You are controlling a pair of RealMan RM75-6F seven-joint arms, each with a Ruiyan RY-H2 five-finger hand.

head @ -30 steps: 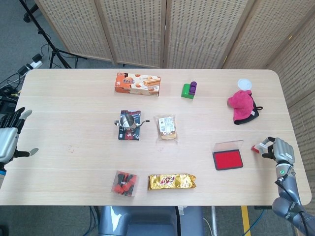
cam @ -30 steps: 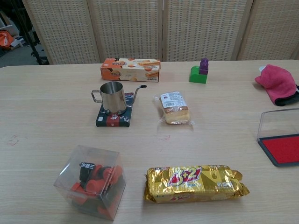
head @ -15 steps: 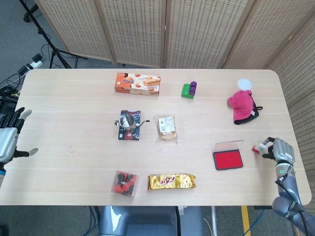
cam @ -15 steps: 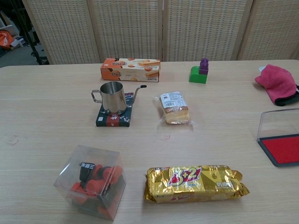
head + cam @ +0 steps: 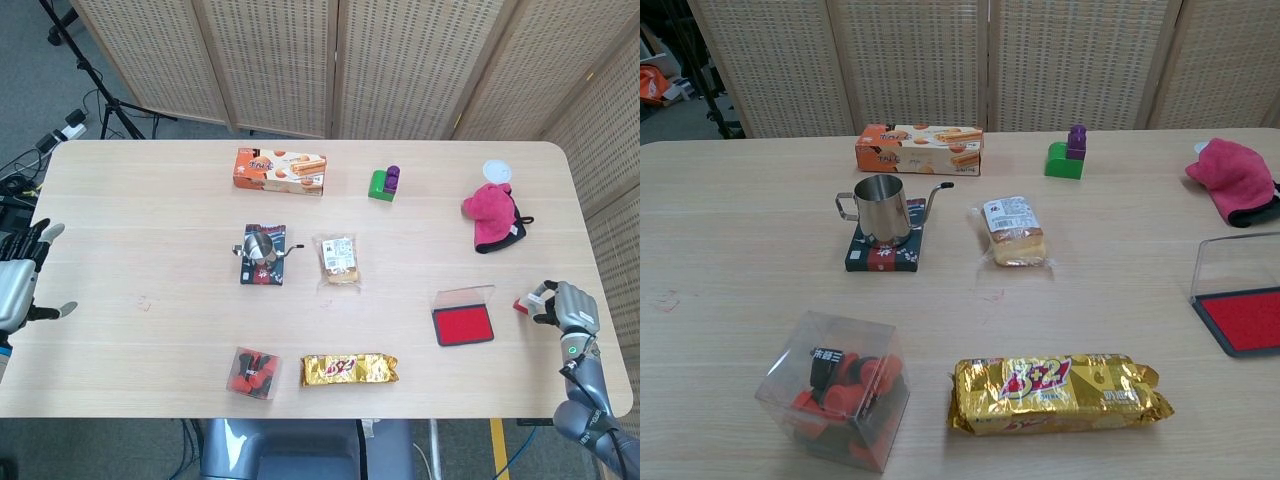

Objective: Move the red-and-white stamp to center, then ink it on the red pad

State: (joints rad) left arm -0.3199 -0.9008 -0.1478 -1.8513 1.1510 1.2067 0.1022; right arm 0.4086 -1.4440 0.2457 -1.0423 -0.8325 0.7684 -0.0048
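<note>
Red-and-white stamp [image 5: 521, 304] sits at the table's [image 5: 150, 230] far right edge, just right of the red pad [image 5: 463, 325], w/ the right hand [image 5: 566, 307] right beside it; fingers [image 5: 542, 297] curl in toward the stamp, but whether they actually pinch it I can't tell, too small. Pad is a flat rectangular tray w/ dark rim, matte red ink face, clear lid hinged up at its back; chest view shows it at the right border [image 5: 1243, 318]. Left hand [image 5: 20, 278] hovers off the table's left end, fingers spread, holding nothing. Around and just left of table centre: a clear-wrapped cake slice [image 5: 338, 258], and a steel gooseneck pitcher [image 5: 262, 245] w/ shiny finish standing on a dark square coaster [image 5: 262, 268]. Nearer front edge: crinkly gold foil snack pack [image 5: 350, 368], long and flat, beside a clear plastic cube box [image 5: 254, 372] w/ red and black bits inside. Far side: orange cardboard biscuit box [image 5: 281, 171], green and purple toy blocks [image 5: 384, 182] stacked. Right rear: soft pink cloth [image 5: 492, 215] bunched over sth black, a small white round lid [image 5: 496, 171] just behind it. Table is pale wood-grain laminate w/ rounded corners.
</note>
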